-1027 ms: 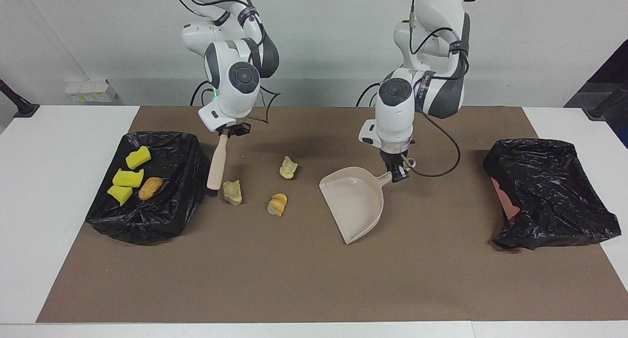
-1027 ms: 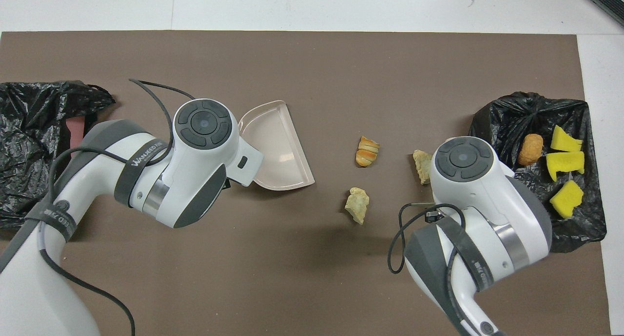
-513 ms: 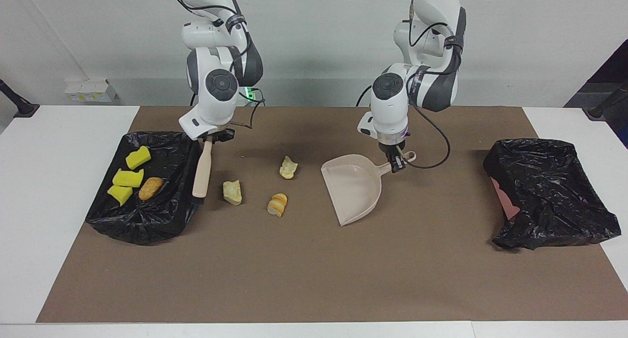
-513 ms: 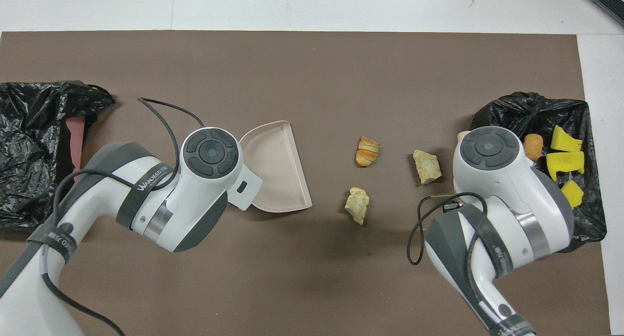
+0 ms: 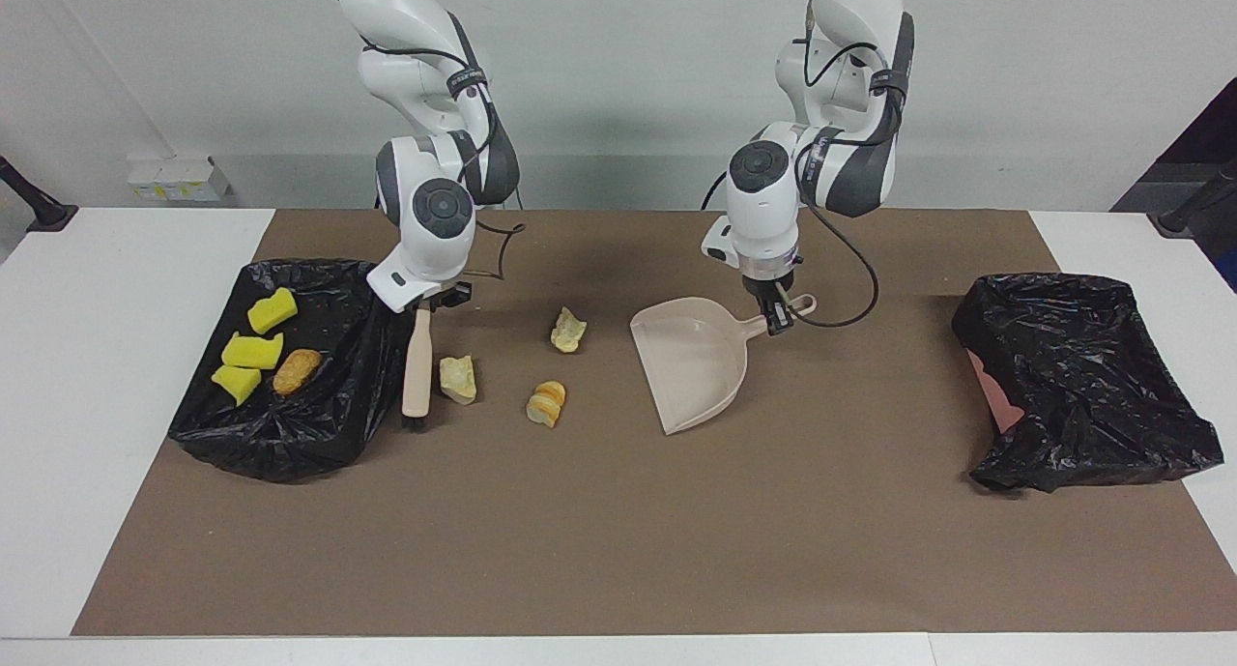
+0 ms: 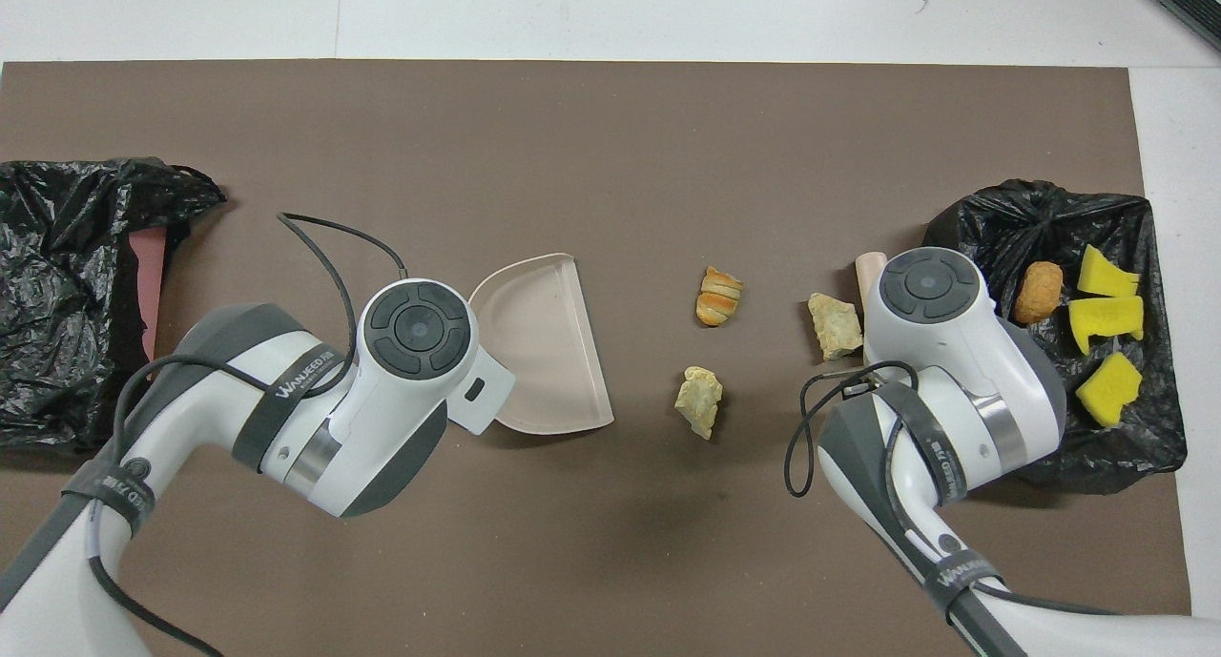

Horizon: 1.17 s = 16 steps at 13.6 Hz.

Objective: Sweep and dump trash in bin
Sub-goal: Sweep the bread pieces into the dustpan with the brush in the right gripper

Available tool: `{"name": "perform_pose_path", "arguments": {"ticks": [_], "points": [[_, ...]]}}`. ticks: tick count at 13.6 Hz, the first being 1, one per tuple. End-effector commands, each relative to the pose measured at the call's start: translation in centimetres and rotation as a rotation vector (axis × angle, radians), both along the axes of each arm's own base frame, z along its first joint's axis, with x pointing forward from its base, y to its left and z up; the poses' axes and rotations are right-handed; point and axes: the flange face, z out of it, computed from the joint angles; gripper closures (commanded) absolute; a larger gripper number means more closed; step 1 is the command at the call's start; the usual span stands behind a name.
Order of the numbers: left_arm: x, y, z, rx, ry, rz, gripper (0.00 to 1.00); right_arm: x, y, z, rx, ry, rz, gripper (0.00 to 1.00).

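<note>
1. Facing view: my right pincer is clamped on the top of the brush handle, which hangs bristles-down just beside the black-bagged bin at the right arm's end of the counter.
2. My left pincer grips the dustpan by its handle, the pan's mouth tilted down toward the brown mat.
3. Three yellow sponge chunks and a golden-brown lump lie in that bin.
4. Three pale bread-like scraps sit on the mat between brush and dustpan.
5. Overhead view: both pincers are hidden under their wrists. The scraps lie between the dustpan and the brush; a second black bag sits at the left arm's end.
</note>
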Motion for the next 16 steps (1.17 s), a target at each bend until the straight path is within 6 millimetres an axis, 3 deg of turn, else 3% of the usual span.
{"name": "perform_pose_path", "arguments": {"ticks": [1,11,14,16], "points": [[-1.4,0.3,-0.5,0.016,0.001,-0.041,1.00,-0.1,1.6,-1.7,0.024,-0.002,0.064,1.00],[-1.5,0.4,-0.3,0.019,0.001,-0.029,1.00,0.1,12.7,-0.5,0.220,0.005,0.069,1.00],[-1.4,0.5,-0.4,0.017,-0.012,0.016,1.00,-1.4,17.7,0.5,0.284,0.010,0.104,1.00],[-1.4,0.5,-0.4,0.016,-0.012,0.021,1.00,-2.1,19.8,0.9,0.323,0.011,0.109,1.00]]}}
